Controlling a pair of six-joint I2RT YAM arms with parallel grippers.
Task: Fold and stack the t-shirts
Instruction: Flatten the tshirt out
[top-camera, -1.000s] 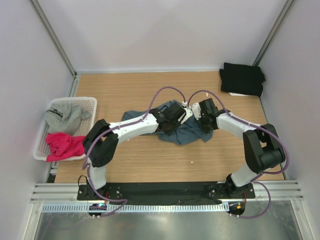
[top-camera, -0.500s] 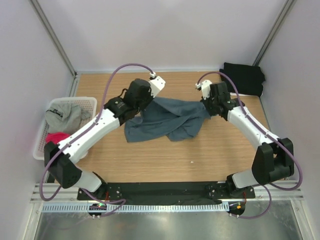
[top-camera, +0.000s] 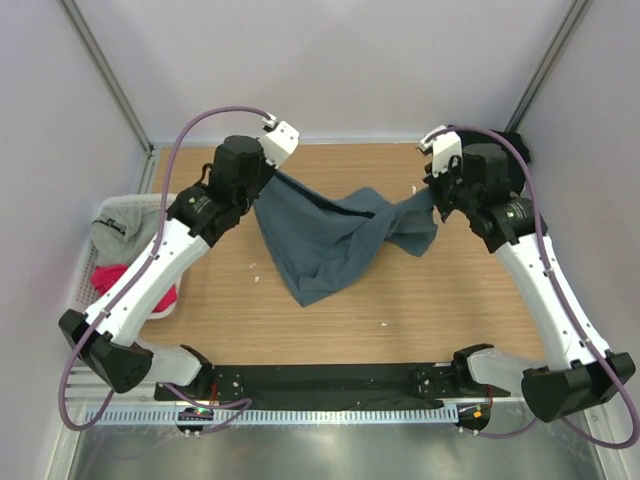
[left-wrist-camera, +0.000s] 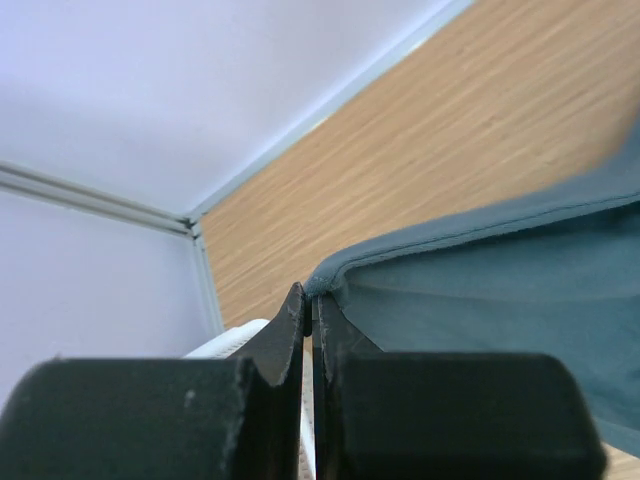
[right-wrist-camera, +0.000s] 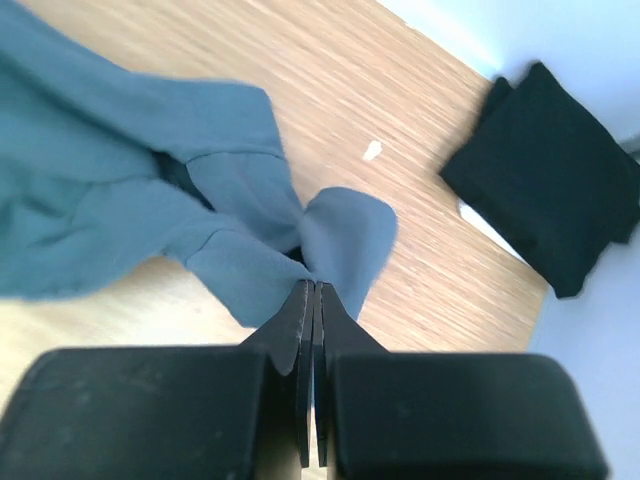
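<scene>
Basket (top-camera: 82, 270): white slatted plastic, at the left edge of the bench (top-camera: 450, 300). Bench: light wood-grain top. White scrap (top-camera: 384, 324): tiny, lying loose on the wood.

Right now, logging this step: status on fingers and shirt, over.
Left fingers shut on blue-grey shirt edge. Right fingers shut on its other end. Shirt strung between, sagging. Black shirt, basket apart.

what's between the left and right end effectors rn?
The slate blue-grey t-shirt fills the whole gap. It is pinched by the left end effector and the right end effector, and sags above the wooden table. The top external view shows it.
</scene>
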